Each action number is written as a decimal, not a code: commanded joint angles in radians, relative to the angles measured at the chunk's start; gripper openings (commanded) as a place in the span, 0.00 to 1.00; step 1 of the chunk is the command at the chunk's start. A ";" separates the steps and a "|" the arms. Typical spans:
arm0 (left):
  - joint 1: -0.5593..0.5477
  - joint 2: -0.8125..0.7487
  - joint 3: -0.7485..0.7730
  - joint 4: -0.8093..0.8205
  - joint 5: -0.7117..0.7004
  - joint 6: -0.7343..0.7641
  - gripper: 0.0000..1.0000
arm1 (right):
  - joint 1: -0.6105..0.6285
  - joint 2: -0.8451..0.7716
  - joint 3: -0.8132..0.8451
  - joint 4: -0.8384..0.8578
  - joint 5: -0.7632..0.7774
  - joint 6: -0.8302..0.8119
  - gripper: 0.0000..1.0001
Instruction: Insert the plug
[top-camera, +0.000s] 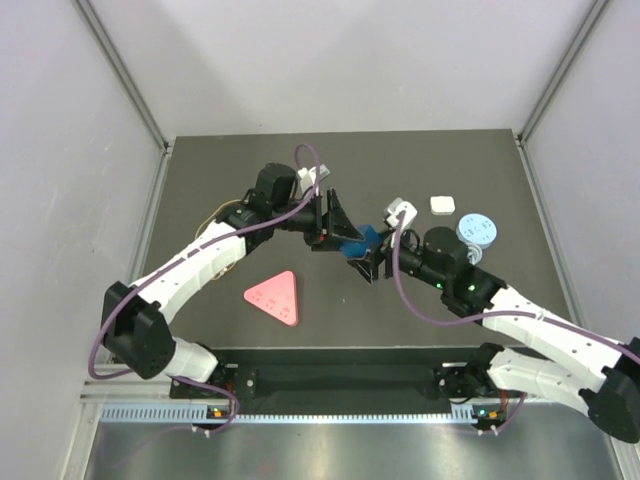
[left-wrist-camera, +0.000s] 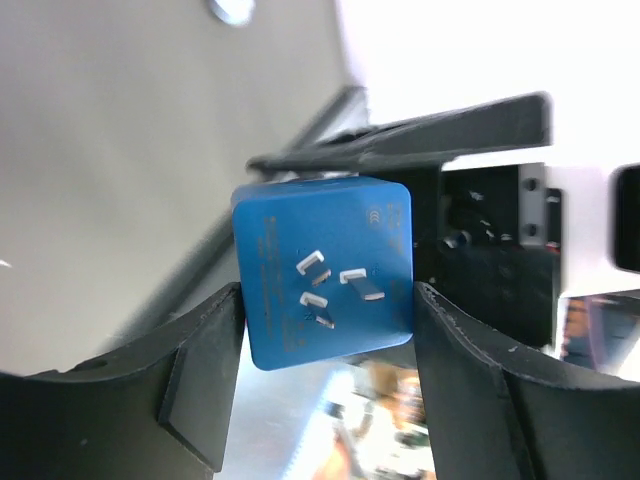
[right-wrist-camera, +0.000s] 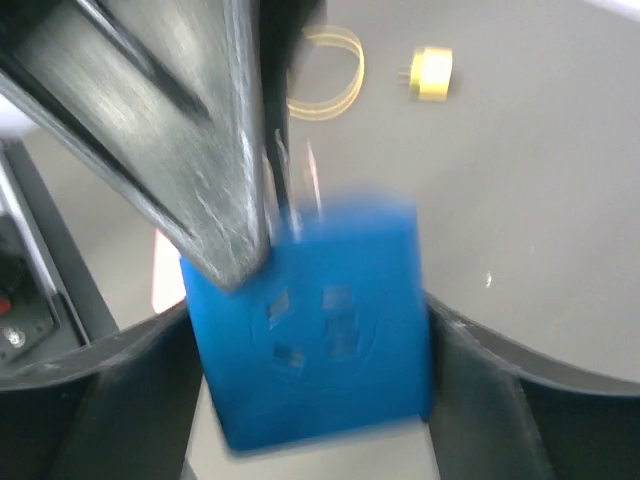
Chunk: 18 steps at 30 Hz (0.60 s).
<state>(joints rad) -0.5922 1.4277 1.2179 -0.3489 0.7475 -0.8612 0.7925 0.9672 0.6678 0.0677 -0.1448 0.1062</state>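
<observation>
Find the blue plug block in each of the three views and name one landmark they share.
Top external: blue plug block mid-table, between left gripper and right gripper.
Left wrist: picture centre, prongs toward camera, between the left gripper's fingers.
Right wrist: lower centre, blurred, between the right gripper's fingers.
Shared landmark: the black fingers flanking it.

**Middle crowded, front strip open**

The left gripper (left-wrist-camera: 328, 295) and right gripper (right-wrist-camera: 310, 315) flanked the blue adapter cube (top-camera: 356, 243) at mid-table, and a left finger (right-wrist-camera: 200, 150) crossed its socket face. A white square adapter (top-camera: 441, 204) and a round blue-and-white disc (top-camera: 476, 230) crowded the right rear. A pink triangular block (top-camera: 273, 297) sat front left, with open table (top-camera: 340, 320) to its right.
</observation>
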 joint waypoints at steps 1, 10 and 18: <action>-0.011 -0.050 -0.057 0.224 0.147 -0.254 0.00 | -0.009 -0.085 0.001 0.228 0.021 0.047 0.78; -0.006 -0.110 -0.141 0.569 0.167 -0.587 0.00 | -0.041 -0.196 -0.086 0.373 -0.002 0.055 0.85; -0.004 -0.122 -0.231 0.858 0.144 -0.828 0.00 | -0.065 -0.214 -0.123 0.461 -0.036 0.084 0.85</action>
<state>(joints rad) -0.5972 1.3441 1.0027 0.2871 0.8791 -1.5570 0.7406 0.7689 0.5625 0.4343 -0.1570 0.1684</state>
